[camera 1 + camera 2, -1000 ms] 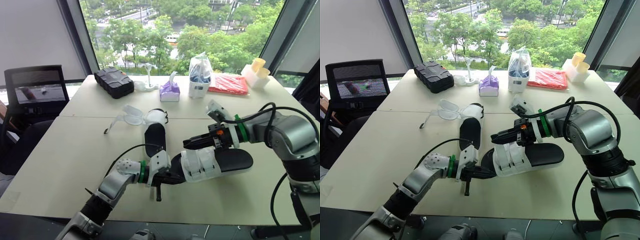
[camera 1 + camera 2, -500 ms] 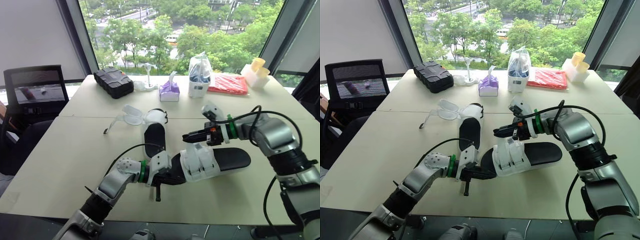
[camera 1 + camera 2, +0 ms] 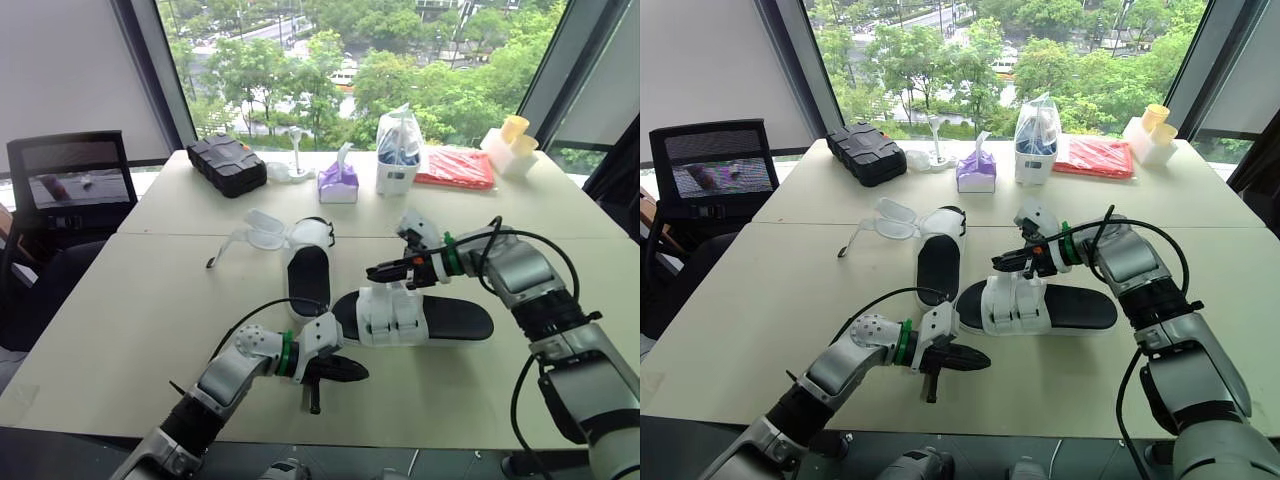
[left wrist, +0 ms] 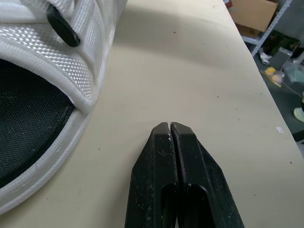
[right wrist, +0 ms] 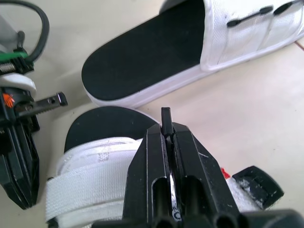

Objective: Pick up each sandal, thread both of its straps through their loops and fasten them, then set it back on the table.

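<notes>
One sandal (image 3: 455, 320), black-soled with two white straps (image 3: 395, 314), lies flat on the table's near middle. My left gripper (image 3: 360, 373) is shut and empty just in front of its toe, a small gap apart; the left wrist view has the shut gripper (image 4: 169, 126) beside the sandal's white edge (image 4: 71, 80). My right gripper (image 3: 373, 272) is shut, hovering just above and behind the straps (image 5: 95, 171). The second sandal (image 3: 308, 272) lies farther back, toe pointing away, its white straps (image 3: 313, 235) at the far end.
Clear goggles (image 3: 256, 229) lie left of the far sandal. Along the back stand a black case (image 3: 228, 163), a purple tissue box (image 3: 339, 184), a plastic bag (image 3: 399, 150), a red packet (image 3: 457, 168) and yellow cups (image 3: 516, 134). An office chair (image 3: 70, 185) stands off the left.
The near sandal has turned a little on the table. The left gripper has stayed shut and hardly moved; the right gripper has come off the straps.
</notes>
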